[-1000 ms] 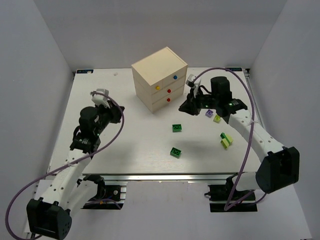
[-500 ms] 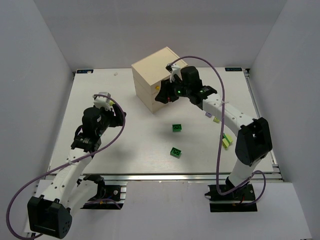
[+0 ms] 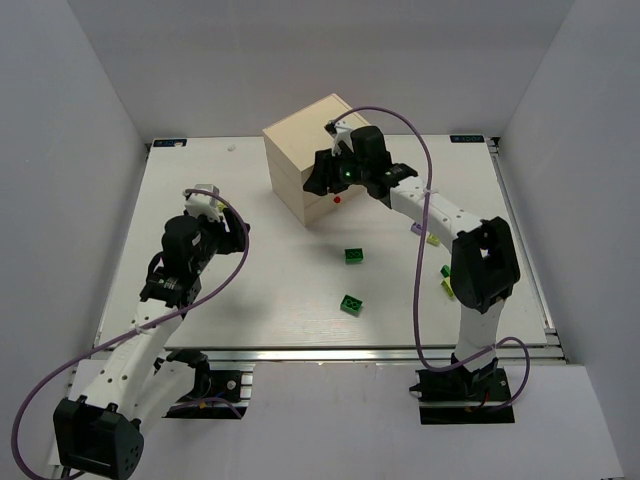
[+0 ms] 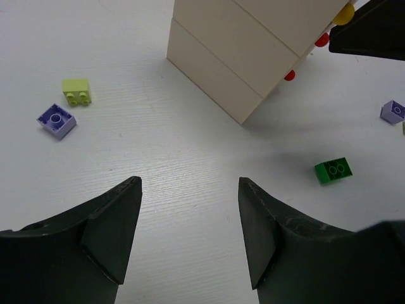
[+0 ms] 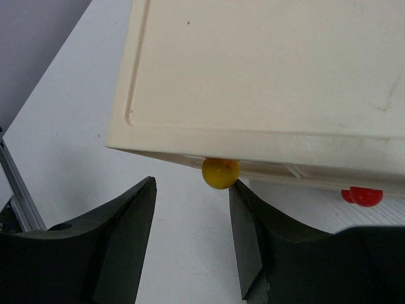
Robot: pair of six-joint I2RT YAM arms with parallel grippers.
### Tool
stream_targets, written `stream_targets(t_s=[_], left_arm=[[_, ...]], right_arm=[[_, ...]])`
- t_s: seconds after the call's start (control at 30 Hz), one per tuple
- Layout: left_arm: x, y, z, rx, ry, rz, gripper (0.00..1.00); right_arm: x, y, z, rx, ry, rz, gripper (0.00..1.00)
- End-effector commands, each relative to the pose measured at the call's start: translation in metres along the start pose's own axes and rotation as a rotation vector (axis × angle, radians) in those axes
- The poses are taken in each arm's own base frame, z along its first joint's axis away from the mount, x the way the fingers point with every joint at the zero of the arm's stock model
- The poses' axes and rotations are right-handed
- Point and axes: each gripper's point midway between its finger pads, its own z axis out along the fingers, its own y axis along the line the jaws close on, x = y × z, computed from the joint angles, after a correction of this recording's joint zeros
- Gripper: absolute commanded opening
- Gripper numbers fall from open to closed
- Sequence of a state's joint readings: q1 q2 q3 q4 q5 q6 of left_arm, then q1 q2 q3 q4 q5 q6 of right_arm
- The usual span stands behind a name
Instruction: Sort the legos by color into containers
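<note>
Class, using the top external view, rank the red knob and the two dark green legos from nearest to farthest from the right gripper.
1. The red knob, on the chest front, just below the right gripper.
2. The upper green lego, mid-table, below the knob.
3. The lower green lego, farther toward the bottom of the view.

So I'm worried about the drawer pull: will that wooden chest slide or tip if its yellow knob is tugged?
Likely slides before tipping: the chest is a squat cube, seemingly unfixed on a smooth table. The yellow knob is round, so the right gripper, open near it, might slip off.
</note>
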State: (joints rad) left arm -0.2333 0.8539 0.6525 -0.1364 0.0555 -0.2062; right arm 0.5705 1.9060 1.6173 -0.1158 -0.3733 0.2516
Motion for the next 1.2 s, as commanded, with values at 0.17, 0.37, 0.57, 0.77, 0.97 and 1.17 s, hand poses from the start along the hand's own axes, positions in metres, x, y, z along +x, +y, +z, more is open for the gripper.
stream_targets(t_s=[0.17, 0.37, 0.57, 0.77, 0.97, 1.17], left_arm=[[-0.021, -0.009, -0.007, 0.033, -0.05, 0.013, 0.72], [-0.023, -0.01, -0.008, 0.037, -0.055, 0.012, 0.72], [-0.022, -0.01, -0.008, 0.035, -0.052, 0.013, 0.72], [-0.021, -0.01, -0.007, 0.038, -0.049, 0.013, 0.72], [-0.022, -0.013, -0.008, 0.057, -0.054, 0.014, 0.73], [-0.019, -0.014, -0.007, 0.06, -0.044, 0.015, 0.73]], right_arm=[[-0.036, 0.002, 0.0, -0.036, -0.102, -0.083, 0.51], [-0.04, -0.005, 0.001, -0.026, -0.12, -0.103, 0.41], [-0.045, -0.013, 0.006, -0.012, -0.143, -0.101, 0.29], [-0.035, -0.013, 0.003, -0.015, -0.132, -0.1, 0.21], [-0.017, -0.014, -0.016, -0.001, -0.13, -0.115, 0.18], [-0.011, -0.008, -0.038, -0.002, -0.143, -0.14, 0.18]])
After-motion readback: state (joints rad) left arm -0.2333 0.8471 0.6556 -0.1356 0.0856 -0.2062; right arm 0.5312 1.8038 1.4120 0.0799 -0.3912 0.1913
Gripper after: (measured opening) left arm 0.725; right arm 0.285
